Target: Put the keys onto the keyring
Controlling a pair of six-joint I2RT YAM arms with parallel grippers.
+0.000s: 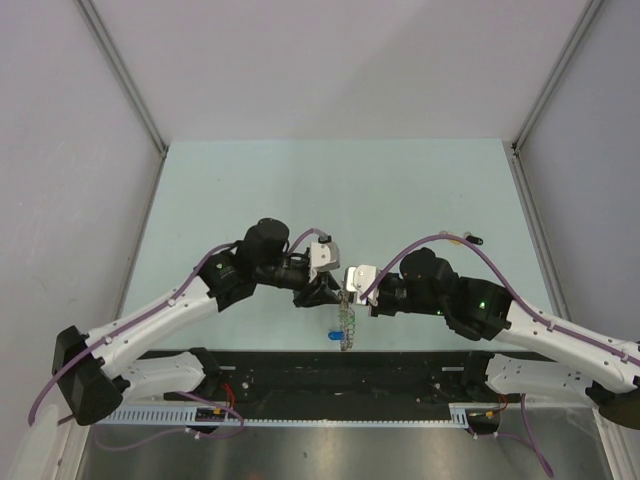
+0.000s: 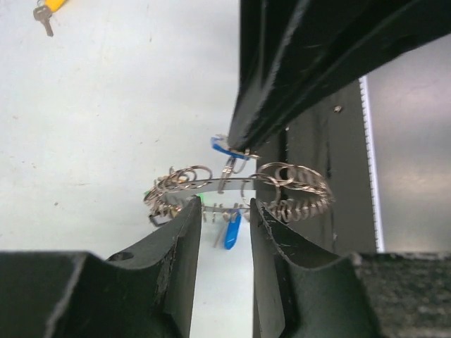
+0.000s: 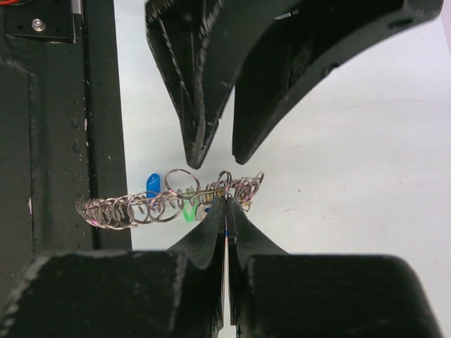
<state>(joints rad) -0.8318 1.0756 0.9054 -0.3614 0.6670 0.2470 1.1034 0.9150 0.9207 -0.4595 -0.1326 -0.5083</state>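
Note:
The keyring (image 1: 347, 322) is a grey coil of small rings held above the table's near edge, between both grippers. It spans the left wrist view (image 2: 296, 190) and the right wrist view (image 3: 134, 208). My left gripper (image 2: 223, 205) points down at it, jaws partly apart, with nothing caught between the tips. My right gripper (image 3: 227, 201) is shut on a thin blue-headed key (image 2: 221, 146) at the ring's rim. Another blue key (image 2: 232, 232) and a green-headed one (image 3: 188, 211) dangle from the ring. A yellow-headed key (image 2: 46, 10) lies loose on the table.
A black rail (image 1: 340, 370) runs along the table's near edge right under the ring. The pale green table (image 1: 330, 190) stretches away behind the grippers. Grey enclosure walls (image 1: 60, 150) close in the left, right and back.

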